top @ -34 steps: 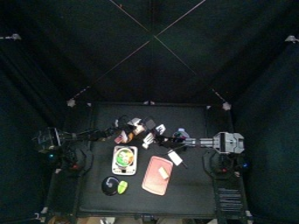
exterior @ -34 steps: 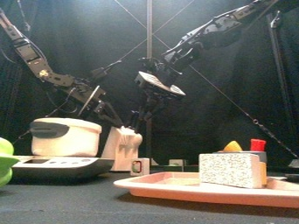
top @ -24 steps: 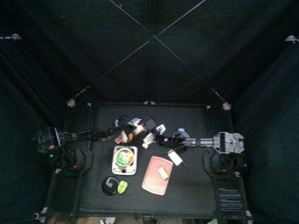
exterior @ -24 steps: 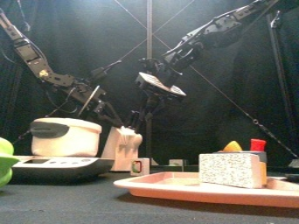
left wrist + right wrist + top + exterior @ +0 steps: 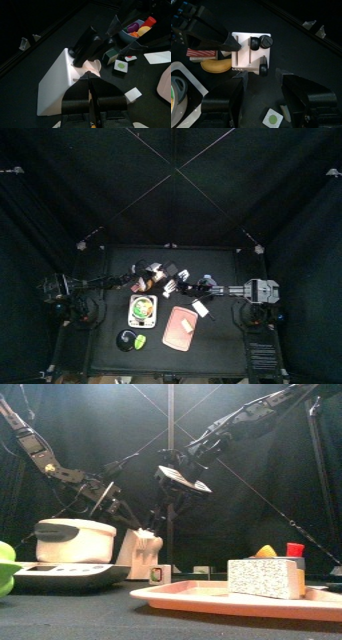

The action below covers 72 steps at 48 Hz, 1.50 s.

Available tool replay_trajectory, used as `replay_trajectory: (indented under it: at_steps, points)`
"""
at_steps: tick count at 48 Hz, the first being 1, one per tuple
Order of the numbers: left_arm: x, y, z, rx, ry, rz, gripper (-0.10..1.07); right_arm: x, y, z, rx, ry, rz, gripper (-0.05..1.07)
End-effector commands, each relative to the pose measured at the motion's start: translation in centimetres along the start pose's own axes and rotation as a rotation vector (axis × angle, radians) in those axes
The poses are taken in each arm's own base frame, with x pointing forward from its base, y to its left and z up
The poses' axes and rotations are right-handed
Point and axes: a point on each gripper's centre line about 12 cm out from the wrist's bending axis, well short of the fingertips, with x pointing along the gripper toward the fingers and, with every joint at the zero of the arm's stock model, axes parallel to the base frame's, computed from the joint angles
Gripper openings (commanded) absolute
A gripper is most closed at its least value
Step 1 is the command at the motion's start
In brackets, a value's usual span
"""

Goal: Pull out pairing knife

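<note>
Right arm (image 5: 238, 289) above knife block (image 5: 250, 52)

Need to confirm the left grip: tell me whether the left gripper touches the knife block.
Touching: left wrist view shows the left gripper clamped on the knife block.

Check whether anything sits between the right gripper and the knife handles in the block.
Nothing visible does. The right gripper hangs open just above the knife block, with the black knife handles exposed in front of it. The left gripper pinches the block's edge, off to the side.
</note>
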Motion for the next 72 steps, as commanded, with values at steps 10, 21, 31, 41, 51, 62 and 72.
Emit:
replay_trajectory:
  at_steps: [10, 21, 31, 41, 51, 62, 72]
  points:
    - [0.0, 0.2, 0.5, -0.006, -0.015, 0.005, 0.29, -0.1, -0.3, 1.2, 0.022, -0.023, 0.0, 0.78]
    - [0.0, 0.1, 0.4, -0.005, -0.014, 0.004, 0.29, -0.1, -0.3, 1.3, 0.024, -0.025, 0.0, 0.65]
    - [0.0, 0.2, 0.5, -0.006, -0.017, 0.005, 0.29, -0.1, -0.3, 1.3, 0.021, -0.024, 0.001, 0.51]
    - [0.0, 0.2, 0.5, -0.006, -0.015, 0.005, 0.29, -0.5, -0.1, 1.4, 0.022, -0.028, 0.005, 0.43]
    - [0.0, 0.1, 0.5, -0.006, -0.015, 0.003, 0.29, -0.8, -0.2, 1.6, 0.028, -0.034, 0.007, 0.41]
    - [0.0, 0.1, 0.4, -0.006, -0.012, 0.004, 0.29, -2.0, 0.2, 1.9, 0.033, -0.044, 0.016, 0.41]
    - [0.0, 0.2, 0.4, -0.006, -0.012, 0.005, 0.29, -3.5, 0.5, 1.9, 0.026, -0.051, -0.007, 0.41]
